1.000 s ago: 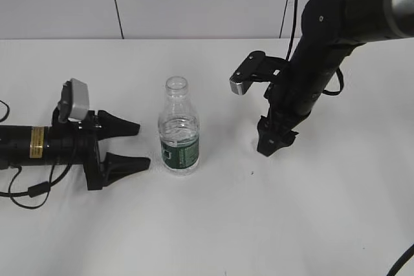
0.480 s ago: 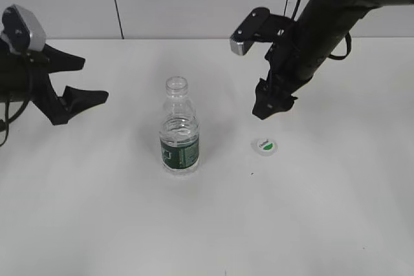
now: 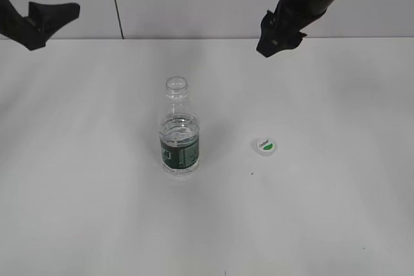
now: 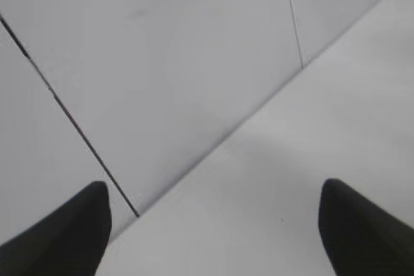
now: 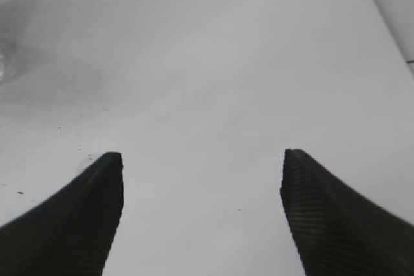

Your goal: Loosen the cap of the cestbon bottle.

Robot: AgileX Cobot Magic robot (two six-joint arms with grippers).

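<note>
White tabletop: both arms have pulled up and away over the last second, leaving bottle and cap alone on the table (image 3: 77,224).
Left gripper (image 3: 40,25): raised to the upper left corner of the exterior view, jaws spread wide, nothing between them; a second ago it lay low just beside the bottle.
Cestbon bottle (image 3: 179,134): upright left of centre, long axis vertical, open threaded neck pointing up, green label band low on the body.
Cap (image 3: 266,147): off the bottle, lying flat on the table well apart to its right, green-marked top facing up.
Right gripper (image 3: 279,38): lifted high from where it set the cap down, jaws parted and empty in its wrist view.
Task reading: cap more than loosened, evidently removed; work looks finished, arms retreating.
</note>
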